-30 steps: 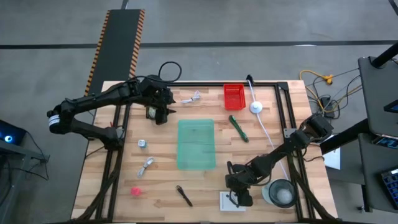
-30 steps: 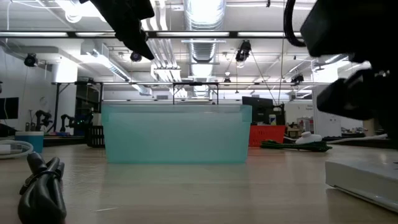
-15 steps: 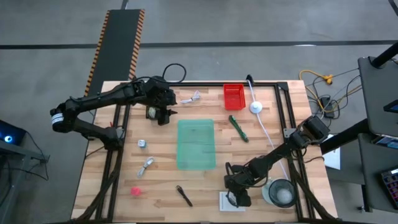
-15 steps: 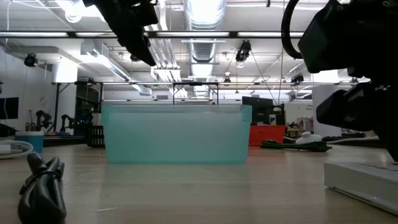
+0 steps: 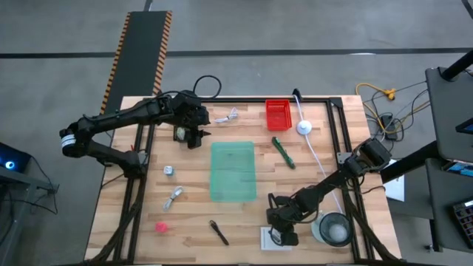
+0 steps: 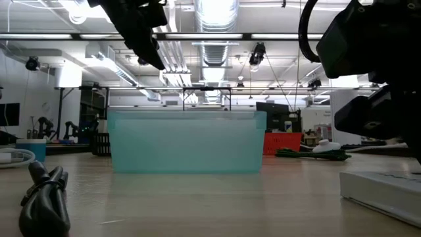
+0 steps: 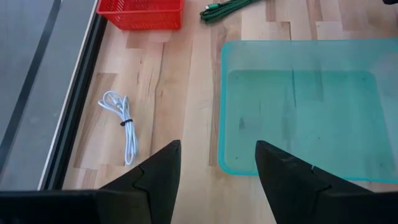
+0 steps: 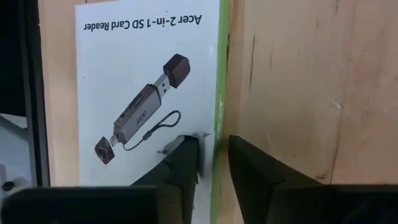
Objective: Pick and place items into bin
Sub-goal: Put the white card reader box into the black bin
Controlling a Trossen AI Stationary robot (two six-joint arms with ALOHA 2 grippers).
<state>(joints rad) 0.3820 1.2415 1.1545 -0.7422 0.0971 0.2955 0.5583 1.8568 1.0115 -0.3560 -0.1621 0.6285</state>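
I am pinching my right pincer (image 8: 212,163) onto the flat white card-reader packet's (image 8: 149,93) edge, near the translucent teal bin (image 5: 233,171); my left pincer (image 7: 217,163) is hovering open far off, near the bin's back end.

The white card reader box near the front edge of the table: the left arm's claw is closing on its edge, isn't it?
Not the left. It is the right claw that straddles the edge of the white card reader box, as the right wrist view shows. In the high view the left claw hangs far off, near the back end of the teal bin.
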